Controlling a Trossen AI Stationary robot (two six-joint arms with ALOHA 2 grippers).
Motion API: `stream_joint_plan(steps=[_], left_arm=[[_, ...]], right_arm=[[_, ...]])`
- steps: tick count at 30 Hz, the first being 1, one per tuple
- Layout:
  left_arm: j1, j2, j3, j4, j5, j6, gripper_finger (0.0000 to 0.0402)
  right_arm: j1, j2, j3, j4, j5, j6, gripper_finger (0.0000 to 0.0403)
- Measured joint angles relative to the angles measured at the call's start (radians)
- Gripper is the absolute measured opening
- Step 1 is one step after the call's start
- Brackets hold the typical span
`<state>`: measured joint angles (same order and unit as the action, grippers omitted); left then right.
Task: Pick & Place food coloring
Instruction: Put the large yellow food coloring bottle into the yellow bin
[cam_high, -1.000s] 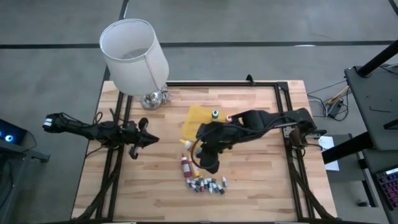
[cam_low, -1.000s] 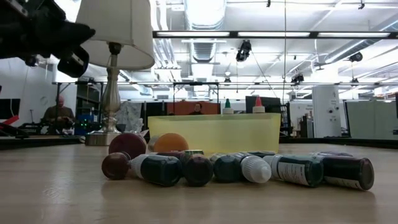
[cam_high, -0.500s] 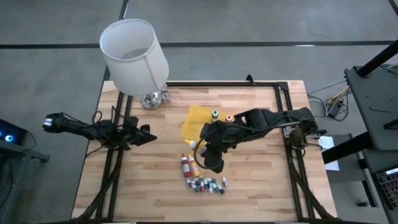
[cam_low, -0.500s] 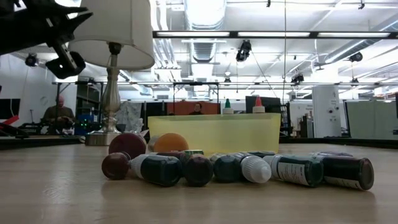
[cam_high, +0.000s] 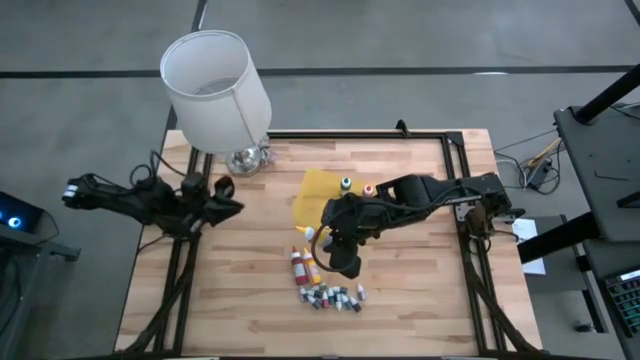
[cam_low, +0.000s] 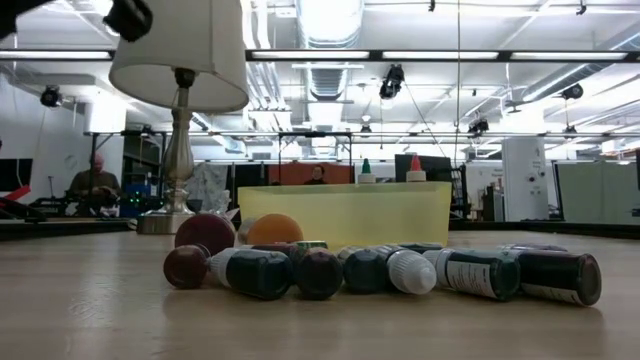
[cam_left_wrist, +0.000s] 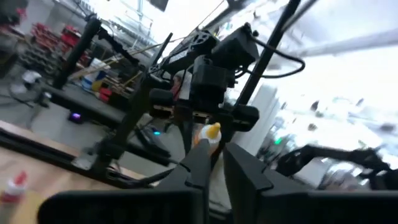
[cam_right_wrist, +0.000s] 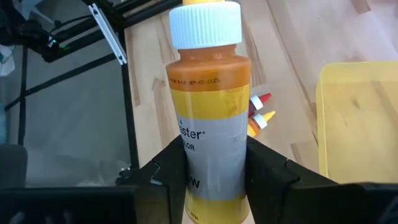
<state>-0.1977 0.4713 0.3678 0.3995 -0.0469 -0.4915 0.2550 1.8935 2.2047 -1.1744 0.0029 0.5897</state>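
Note:
My right gripper (cam_high: 332, 246) hangs over the table's middle, shut on a yellow-orange food coloring bottle (cam_right_wrist: 210, 112) with a white cap. On the table below lie a red bottle (cam_high: 298, 262), a yellow one (cam_high: 312, 270) and several tiny vials (cam_high: 331, 296), all on their sides. A green-tipped bottle (cam_high: 346, 184) and a red-tipped one (cam_high: 368, 189) stand in the yellow tray (cam_high: 312, 192). My left gripper (cam_high: 232, 204) is raised near the table's left edge, shut and holding nothing. My right gripper pinches the bottle's labelled lower body (cam_right_wrist: 186, 163) between its two fingers (cam_right_wrist: 268, 169), one on either side. The fingers slant down from the table's right. The bottle is lifted clear of the table, and its white cap (cam_right_wrist: 205, 23) sticks out past the fingertips.
A table lamp with a white shade (cam_high: 215, 88) stands at the far left corner on a metal base (cam_high: 246, 159). A black frame (cam_high: 455, 170) runs along the table's edges. Bare wood lies at the near left and near right.
My left gripper has risen well above the table, nearly out of the top of the low view, and rolled a little, staying near the left edge. My right gripper has kept the yellow-orange bottle in place.

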Motion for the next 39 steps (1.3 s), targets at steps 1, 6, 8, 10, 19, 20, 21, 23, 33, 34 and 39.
stream_joint_plan(steps=[1,6,8,10,19,20,21,23,33,34,39], left_arm=[[0.0,0.018,0.03,-0.025,0.0,0.022,0.0033],[0.0,0.113,0.171,-0.114,-0.001,0.084,0.0093],[0.0,0.152,0.218,-0.135,-0.001,0.108,0.0119],[0.0,0.189,0.264,-0.16,-0.002,0.133,0.0144],[0.0,0.371,0.447,-0.292,-0.005,0.207,0.0203],[0.0,0.388,0.474,-0.304,-0.004,0.215,0.0203],[0.0,0.405,0.499,-0.319,-0.004,0.224,0.0203],[0.0,0.436,0.542,-0.375,-0.004,0.241,0.0204],[0.0,0.561,0.739,-0.567,0.034,0.26,0.0204],[0.0,0.572,0.754,-0.596,0.033,0.261,0.0204],[0.0,0.624,0.843,-0.671,0.033,0.258,0.0204]], right_arm=[[0.0,0.0,0.0,0.0,0.0,-0.001,0.0119],[0.0,0.0,0.0,0.0,0.0,-0.014,0.012],[-0.001,0.0,0.0,0.0,0.0,-0.014,0.0119],[-0.001,0.0,0.0,0.001,0.004,-0.014,0.0119],[-0.01,0.0,0.0,0.002,0.052,-0.019,0.0117],[-0.01,0.0,0.0,0.002,0.053,-0.021,0.0117],[-0.011,0.0,0.0,0.002,0.053,-0.021,0.0117],[-0.013,0.0,0.0,0.002,0.053,-0.022,0.0117],[-0.014,0.0,0.0,0.0,0.052,-0.026,0.0118],[-0.014,0.0,0.0,0.0,0.053,-0.026,0.0118],[-0.014,0.0,0.0,0.0,0.052,-0.026,0.0117]])
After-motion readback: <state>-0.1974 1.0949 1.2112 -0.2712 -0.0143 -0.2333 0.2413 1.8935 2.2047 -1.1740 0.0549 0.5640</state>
